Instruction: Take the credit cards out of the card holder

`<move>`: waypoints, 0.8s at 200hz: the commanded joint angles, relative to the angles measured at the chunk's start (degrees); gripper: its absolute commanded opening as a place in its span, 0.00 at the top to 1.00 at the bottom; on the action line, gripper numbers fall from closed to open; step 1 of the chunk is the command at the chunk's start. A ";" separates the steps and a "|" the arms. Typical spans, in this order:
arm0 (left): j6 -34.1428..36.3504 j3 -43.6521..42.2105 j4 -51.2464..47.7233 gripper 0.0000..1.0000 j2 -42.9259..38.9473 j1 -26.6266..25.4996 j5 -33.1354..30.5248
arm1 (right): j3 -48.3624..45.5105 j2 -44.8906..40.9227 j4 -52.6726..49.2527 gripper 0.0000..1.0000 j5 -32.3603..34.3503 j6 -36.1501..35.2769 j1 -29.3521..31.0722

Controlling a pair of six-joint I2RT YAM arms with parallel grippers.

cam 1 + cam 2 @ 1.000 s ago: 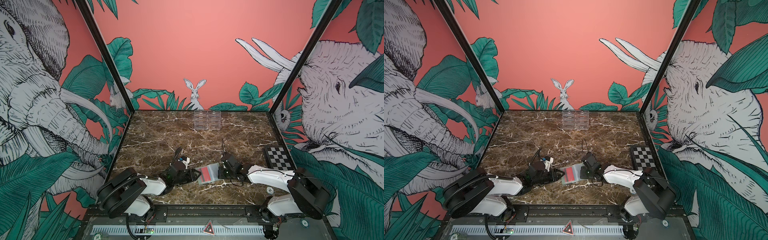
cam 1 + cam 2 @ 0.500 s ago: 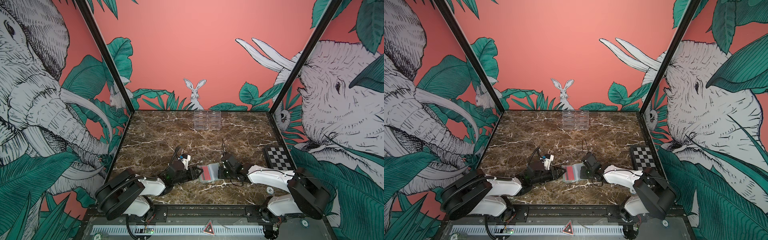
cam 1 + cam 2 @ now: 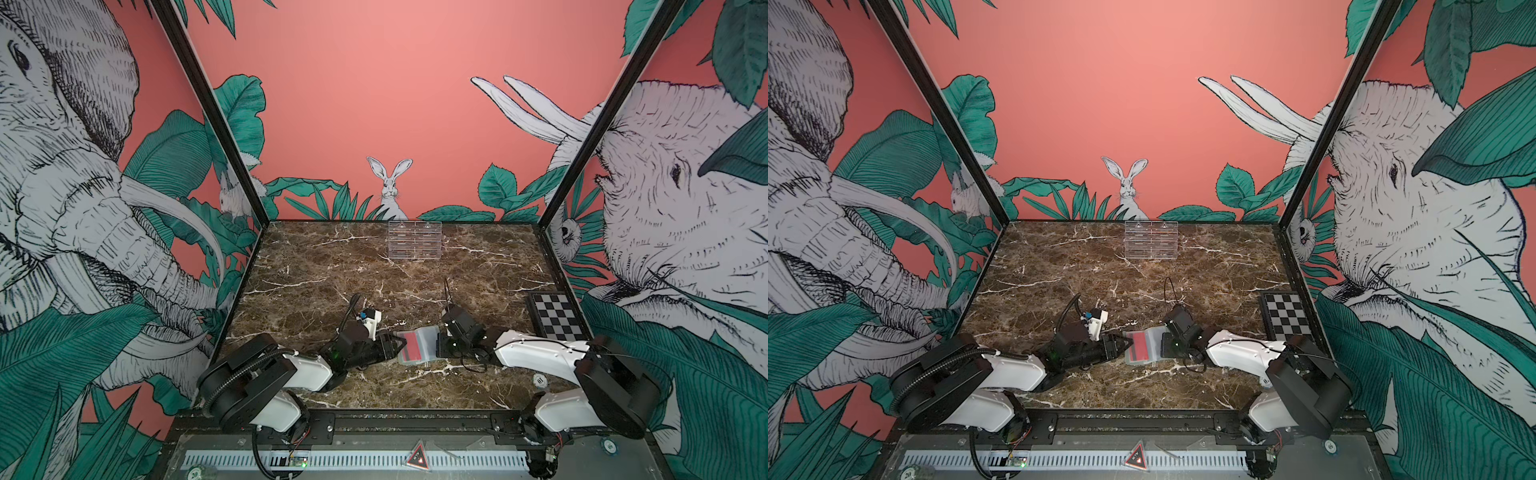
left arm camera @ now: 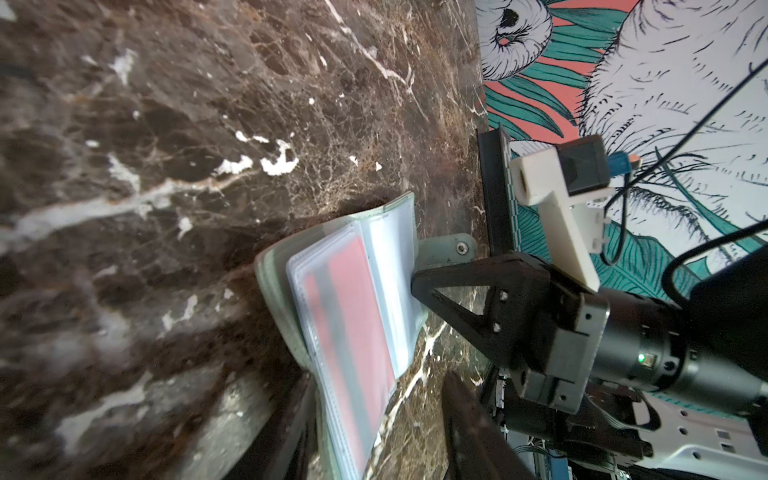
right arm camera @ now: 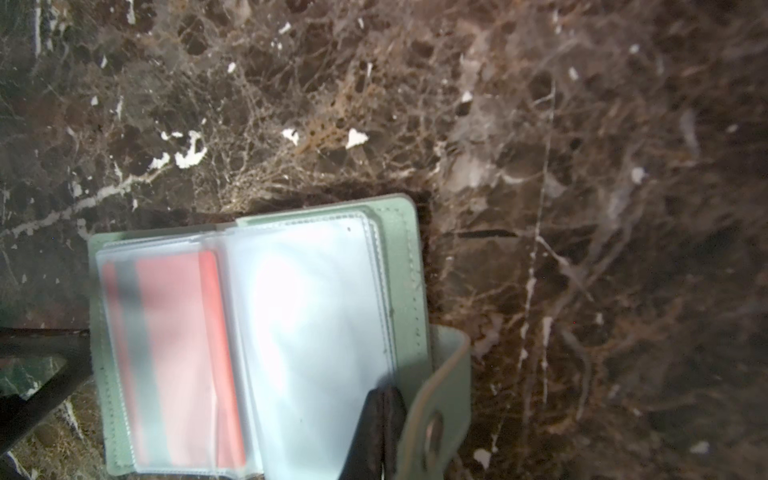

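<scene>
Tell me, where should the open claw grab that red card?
Probably grip the red card by its outer edge, nearest the left gripper, coming low from that side. It lies flat in a clear sleeve, so only an edge offers a pinch, and the right gripper pins the card holder opposite. The sleeve's opening is unclear.

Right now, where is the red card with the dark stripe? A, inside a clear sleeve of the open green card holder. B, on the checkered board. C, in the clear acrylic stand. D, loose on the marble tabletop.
A: the red card shows through clear plastic inside the open card holder.
</scene>
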 commanded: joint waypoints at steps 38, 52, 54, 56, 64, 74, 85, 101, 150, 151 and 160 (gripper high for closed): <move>2.57 1.25 -13.08 0.41 -4.09 -0.92 0.45 | -0.63 1.01 -1.05 1.00 -0.05 -0.25 -0.03; 3.21 1.77 -15.47 0.39 -4.34 -1.01 0.58 | -0.62 0.92 -1.18 1.00 -0.04 -0.33 -0.04; 3.31 1.77 -15.60 0.39 -4.30 -1.00 0.61 | -0.67 0.84 -1.14 1.00 -0.03 -0.34 -0.07; 3.31 1.77 -15.71 0.39 -4.29 -0.99 0.58 | -0.64 0.82 -1.12 1.00 -0.05 -0.34 -0.08; 3.36 1.77 -15.76 0.39 -3.89 -0.99 0.72 | -0.67 0.74 -1.21 1.00 0.06 -0.40 -0.08; 3.03 1.77 -15.00 0.39 -3.11 -1.00 1.10 | -0.63 0.70 -1.30 1.00 0.08 -0.39 -0.08; 2.52 1.60 -13.11 0.39 -1.96 -1.01 1.65 | -0.58 0.77 -1.25 1.00 0.14 -0.35 -0.06; 1.93 1.76 -11.21 0.40 -0.25 -1.21 2.09 | -0.61 0.94 -1.06 1.00 0.08 -0.29 -0.06; -0.75 -0.15 1.07 0.49 4.48 -1.34 2.53 | -0.71 1.08 -1.00 1.00 -0.19 -0.26 -0.08; -0.74 -0.15 1.17 0.49 4.46 -1.34 2.51 | -0.76 1.07 -0.97 1.00 -0.21 -0.30 -0.08; -0.76 -0.32 1.60 0.52 4.22 -1.34 2.18 | -0.74 1.01 -0.91 1.00 -0.23 -0.33 -0.02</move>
